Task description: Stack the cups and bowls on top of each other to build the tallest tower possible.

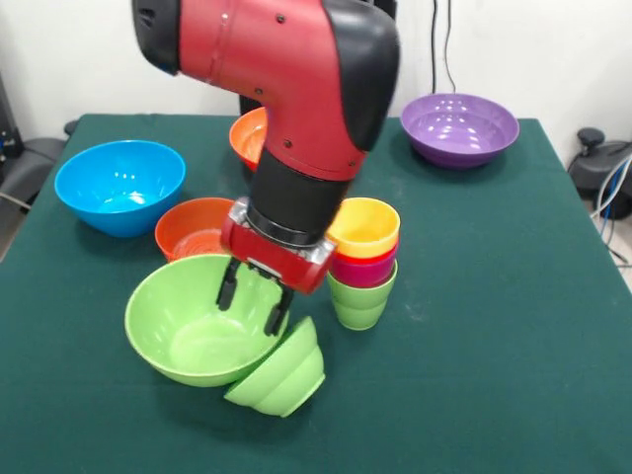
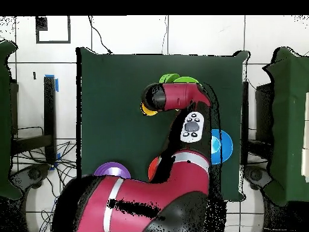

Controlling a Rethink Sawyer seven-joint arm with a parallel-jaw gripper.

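Jaws [image 1: 253, 302], spread open and empty, are hovering inside the large green bowl [image 1: 173, 331]; small green bowl [image 1: 284, 373] is lying tilted just beside them.

Arm [image 2: 181, 121] over possibly green bowls [image 2: 175, 78]

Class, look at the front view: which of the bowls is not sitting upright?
The small green bowl: it is tipped over, leaning against the large green bowl. The blue, purple and orange bowls sit mouth-up.
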